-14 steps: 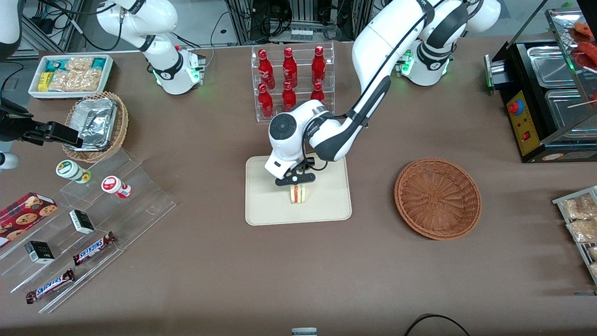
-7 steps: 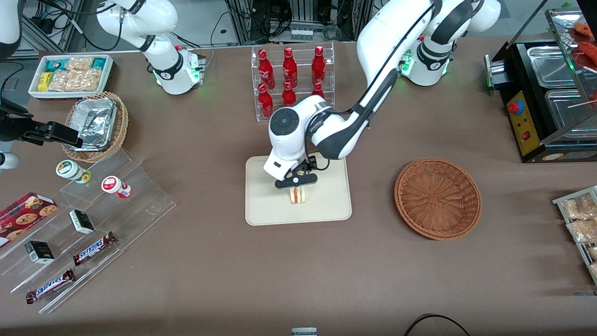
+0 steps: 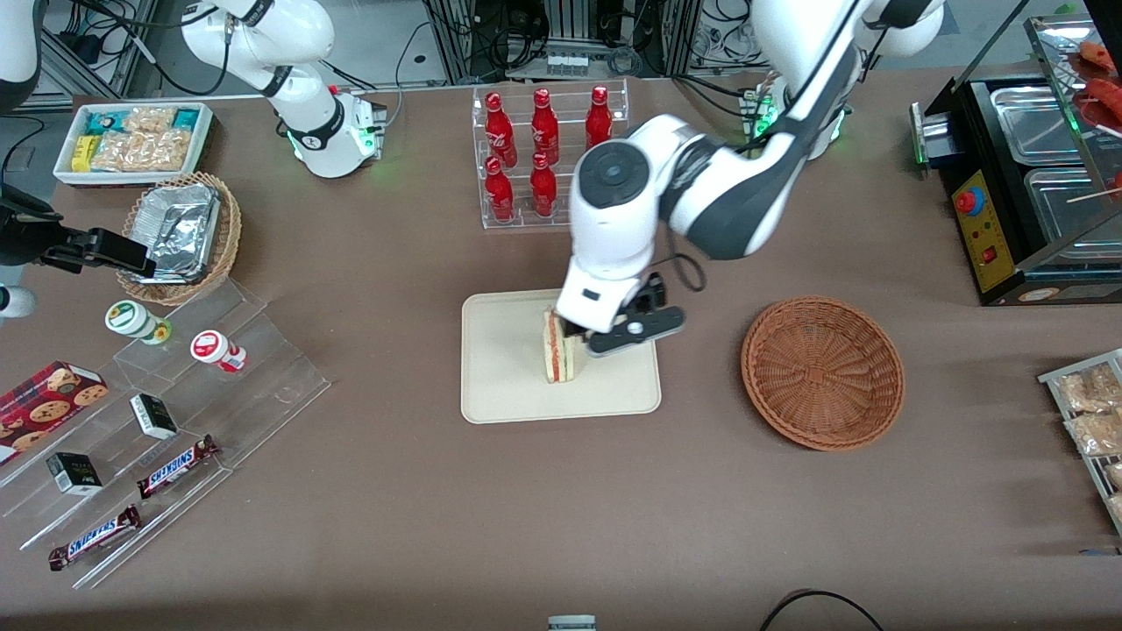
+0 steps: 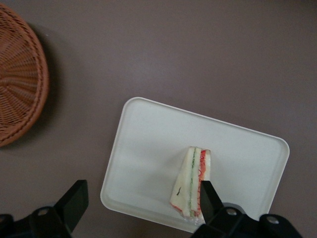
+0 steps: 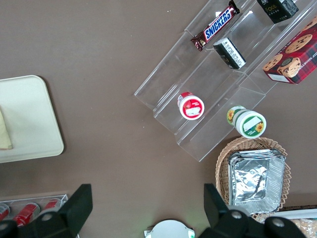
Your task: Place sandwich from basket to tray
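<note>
The sandwich [image 3: 557, 355] stands on edge on the cream tray [image 3: 508, 386], its red filling layers facing up. My gripper [image 3: 615, 336] hangs open above the tray's edge on the basket's side, holding nothing. In the left wrist view the gripper [image 4: 142, 187] is spread wide, well above the tray [image 4: 148, 144]. One of its fingertips [image 4: 206, 191] overlaps the sandwich [image 4: 192, 179] in the picture. The reddish-brown basket [image 3: 822, 372] sits empty beside the tray, toward the working arm's end. The wrist view catches part of the basket [image 4: 17, 79].
A clear rack of red bottles [image 3: 548, 153] stands farther from the camera than the tray. Toward the parked arm's end are a tan basket with foil [image 3: 180, 237], a white snack bin [image 3: 131, 140] and acrylic steps with snacks [image 3: 158, 412]. A black food warmer [image 3: 1026, 184] occupies the working arm's end.
The gripper was shut on the sandwich low on the tray. It has let go, opened, risen and shifted toward the basket. The sandwich stays on the tray.
</note>
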